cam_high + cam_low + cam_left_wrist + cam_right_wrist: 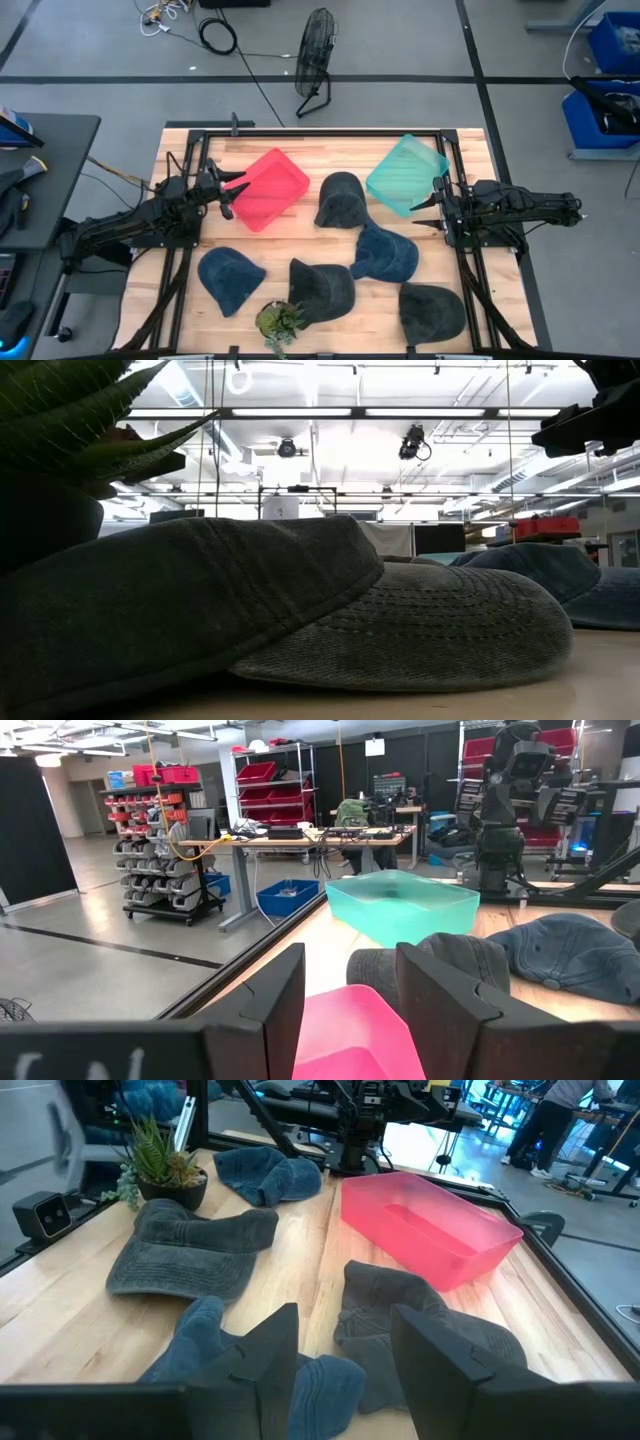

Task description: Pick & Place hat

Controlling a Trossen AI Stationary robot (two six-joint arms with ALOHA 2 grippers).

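Note:
Several caps lie flat on the wooden table: a dark grey one (340,198) between the bins, a blue one (385,252) mid-table, another blue one (228,278) near left, and two dark grey ones (322,288) (432,310) by the near edge. My left gripper (238,190) hovers open over the near-left edge of the red bin (270,187). My right gripper (428,202) is open beside the teal bin (405,173), above bare table. In the right wrist view my right gripper (345,1320) looks over the grey cap (420,1330) and the blue cap (250,1370).
A small potted plant (280,322) stands at the near edge between the caps. The black frame rails (320,133) run round the table. The left wrist view shows the red bin (355,1030) below its fingers and the teal bin (400,905) beyond.

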